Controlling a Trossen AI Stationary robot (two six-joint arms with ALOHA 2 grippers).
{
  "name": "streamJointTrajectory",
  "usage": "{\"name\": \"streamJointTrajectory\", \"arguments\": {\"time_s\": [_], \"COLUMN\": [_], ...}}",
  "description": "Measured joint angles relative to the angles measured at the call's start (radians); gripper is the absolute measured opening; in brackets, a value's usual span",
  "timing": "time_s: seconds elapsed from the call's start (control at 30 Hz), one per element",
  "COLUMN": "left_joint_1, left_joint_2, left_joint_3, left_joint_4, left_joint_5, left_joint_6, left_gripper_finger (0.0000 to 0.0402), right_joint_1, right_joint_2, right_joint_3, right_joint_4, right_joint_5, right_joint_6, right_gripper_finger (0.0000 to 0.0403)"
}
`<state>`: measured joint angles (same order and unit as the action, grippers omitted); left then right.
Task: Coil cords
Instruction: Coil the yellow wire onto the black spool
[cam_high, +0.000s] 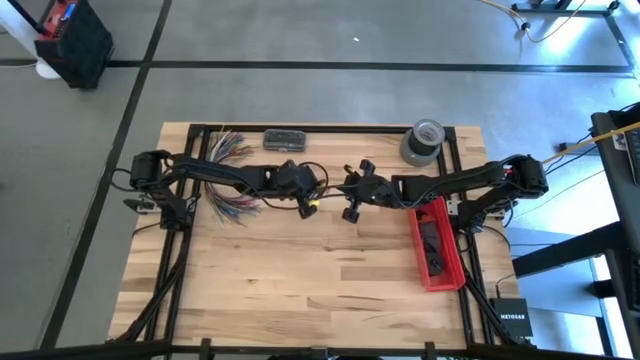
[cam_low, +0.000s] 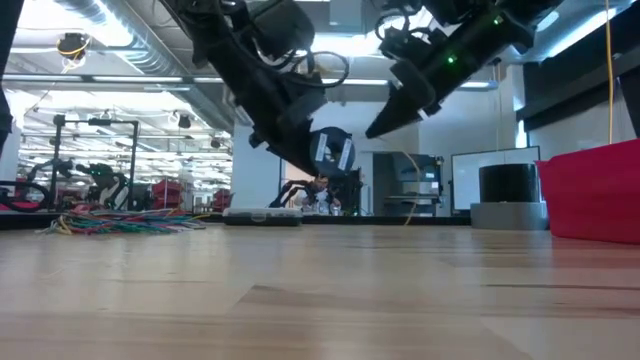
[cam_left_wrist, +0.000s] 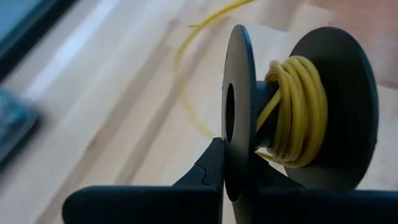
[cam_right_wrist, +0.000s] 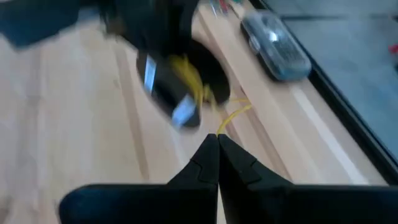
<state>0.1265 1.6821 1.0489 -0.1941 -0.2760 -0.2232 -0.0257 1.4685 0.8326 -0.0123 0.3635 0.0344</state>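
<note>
A black spool (cam_left_wrist: 298, 106) carries several turns of yellow cord (cam_left_wrist: 301, 112) around its core. My left gripper (cam_high: 305, 195) holds it above the middle of the table; it also shows in the low view (cam_low: 330, 152). The cord's loose length (cam_left_wrist: 186, 74) trails over the wood. My right gripper (cam_right_wrist: 217, 140) is shut just right of the spool (cam_right_wrist: 180, 81), with the cord (cam_right_wrist: 233, 113) running from its tips to the spool. It shows in the high view too (cam_high: 350, 192). My left gripper pinches the rim of the spool's nearer flange (cam_left_wrist: 239, 168) between its two fingers, with the flange edge-on between them. The spool is lifted clear of the table, its axis about level. My right gripper is shut on the yellow cord (cam_right_wrist: 222, 127) at its fingertips, a short way from the spool. The fingers slant down from the table's right. The short run of cord to the spool curves a little.
A bundle of multicoloured wires (cam_high: 230, 175) lies at the far left of the table. A grey case (cam_high: 285, 140) and a roll of tape (cam_high: 422, 140) sit along the far edge. A red bin (cam_high: 435, 240) stands at the right. The near half is bare wood.
</note>
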Motion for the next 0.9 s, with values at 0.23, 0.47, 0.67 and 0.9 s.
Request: {"name": "streamJointTrajectory", "arguments": {"time_s": [0.23, 0.47, 0.67, 0.9], "left_joint_1": [-0.002, 0.001, 0.013, 0.018], "left_joint_2": [-0.005, 0.029, 0.050, 0.051], "left_joint_3": [0.000, 0.000, 0.000, 0.000], "left_joint_4": [0.006, 0.042, 0.156, 0.233], "left_joint_5": [-0.063, -0.042, -0.051, -0.124], "left_joint_6": [0.006, 0.018, 0.012, 0.023], "left_gripper_finger": [0.0000, 0.0000, 0.0000, 0.0000], "right_joint_1": [0.000, 0.000, 0.000, 0.037], "right_joint_2": [0.000, 0.003, 0.035, 0.119], "right_joint_3": [0.000, 0.000, 0.001, 0.001], "right_joint_4": [-0.061, 0.134, 0.218, 0.320], "right_joint_5": [0.036, -0.051, -0.104, -0.126], "right_joint_6": [0.020, 0.014, 0.019, 0.017], "right_gripper_finger": [0.0000, 0.0000, 0.0000, 0.0000]}}
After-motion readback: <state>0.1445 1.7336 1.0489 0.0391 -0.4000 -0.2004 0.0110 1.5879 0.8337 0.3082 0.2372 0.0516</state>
